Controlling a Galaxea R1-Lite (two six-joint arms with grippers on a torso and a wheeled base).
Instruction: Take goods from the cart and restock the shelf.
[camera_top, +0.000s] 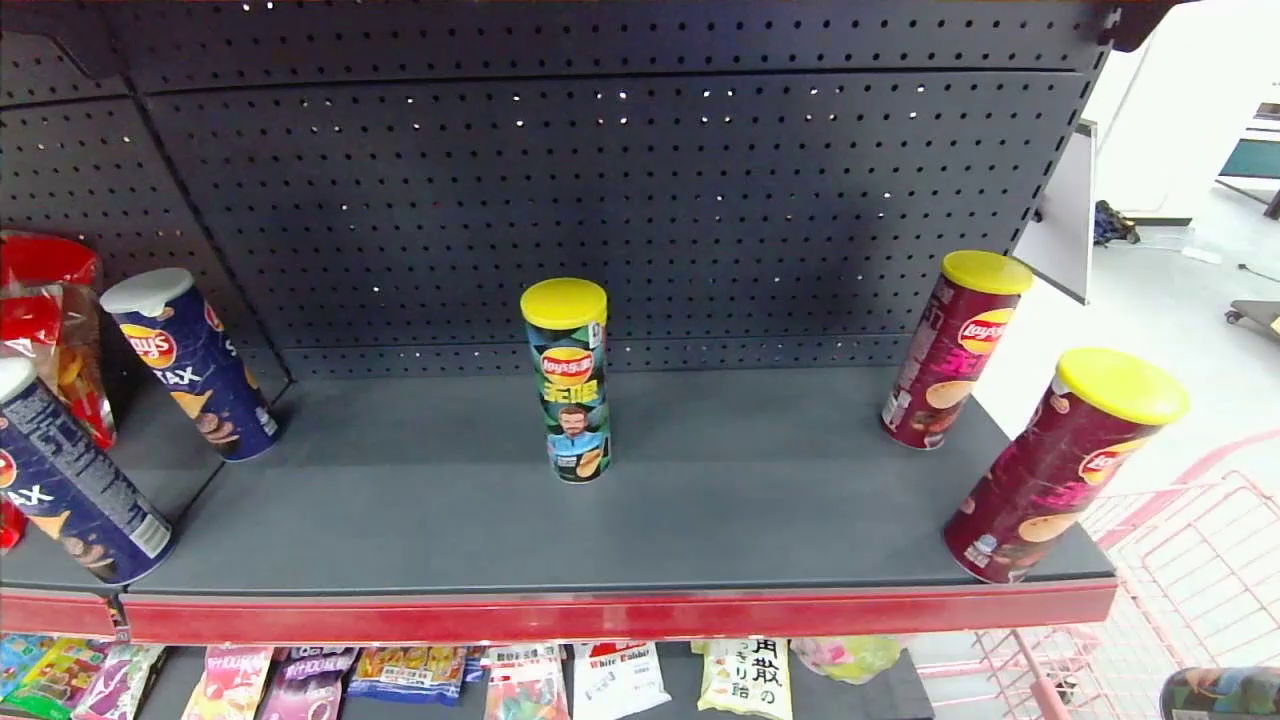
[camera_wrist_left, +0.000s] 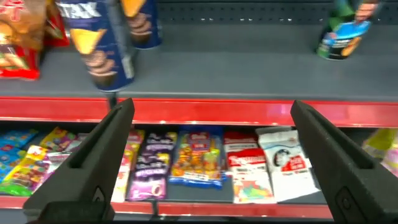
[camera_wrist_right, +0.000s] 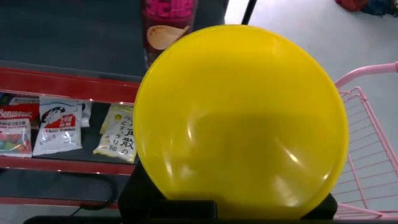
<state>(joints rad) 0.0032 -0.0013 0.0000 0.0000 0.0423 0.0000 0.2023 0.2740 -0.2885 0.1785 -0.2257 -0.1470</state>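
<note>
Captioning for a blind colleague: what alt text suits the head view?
On a dark pegboard-backed shelf stand two blue chip cans at left, one green chip can in the middle and two maroon chip cans at right. Snack bags lie on the shelf below; a pink cart stands at lower right.

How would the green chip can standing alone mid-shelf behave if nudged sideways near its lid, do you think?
The green chip can is tall and narrow on a small base, so it would probably tip rather than slide. Once down, its round body would likely roll along the flat shelf.
</note>
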